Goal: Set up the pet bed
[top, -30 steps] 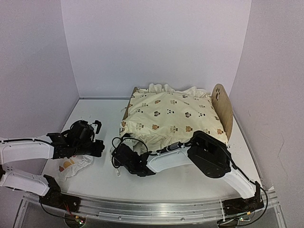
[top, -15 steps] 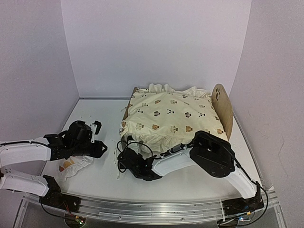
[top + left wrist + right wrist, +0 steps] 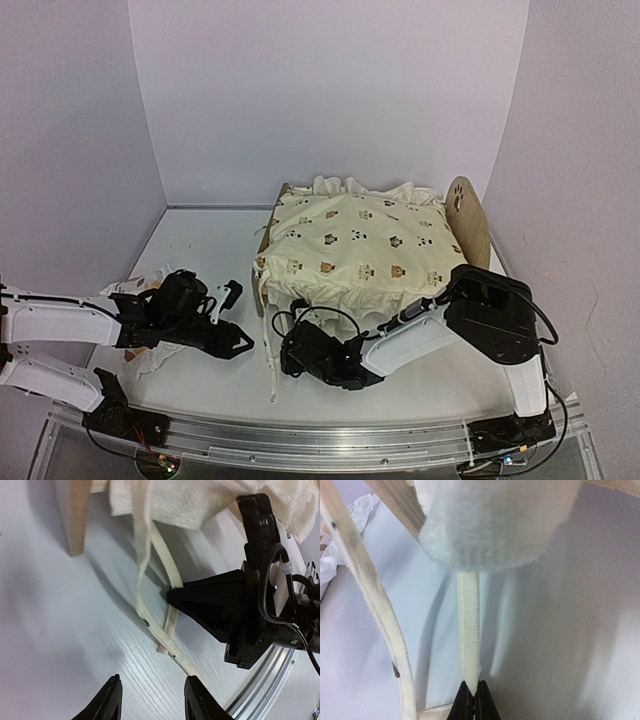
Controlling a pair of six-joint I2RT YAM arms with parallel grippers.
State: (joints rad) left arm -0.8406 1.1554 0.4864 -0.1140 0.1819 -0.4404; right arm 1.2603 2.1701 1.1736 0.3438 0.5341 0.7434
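The pet bed (image 3: 468, 228) stands at mid-right, its arched paw-print headboard on the right; the cream animal-print cushion (image 3: 360, 245) covers its base. My right gripper (image 3: 290, 352) lies low at the bed's near-left corner and is shut on a cream cushion tie (image 3: 468, 625), pinched at its tips (image 3: 474, 694). A second tie (image 3: 270, 365) trails across the table. My left gripper (image 3: 236, 322) is open and empty, just left of the ties (image 3: 150, 617); in its wrist view its fingertips (image 3: 112, 700) frame bare table, with the right gripper (image 3: 220, 610) ahead.
The small white pillow with orange prints (image 3: 150, 355) lies under my left forearm at near left. A wooden bed leg (image 3: 75, 515) and the cushion ruffle (image 3: 190, 500) are close ahead of my left gripper. The metal rail (image 3: 320, 440) runs along the near edge.
My left gripper has moved right and nearer, up to the ties and the right gripper. My right gripper has shifted right and toward the near edge with the tie pinched.
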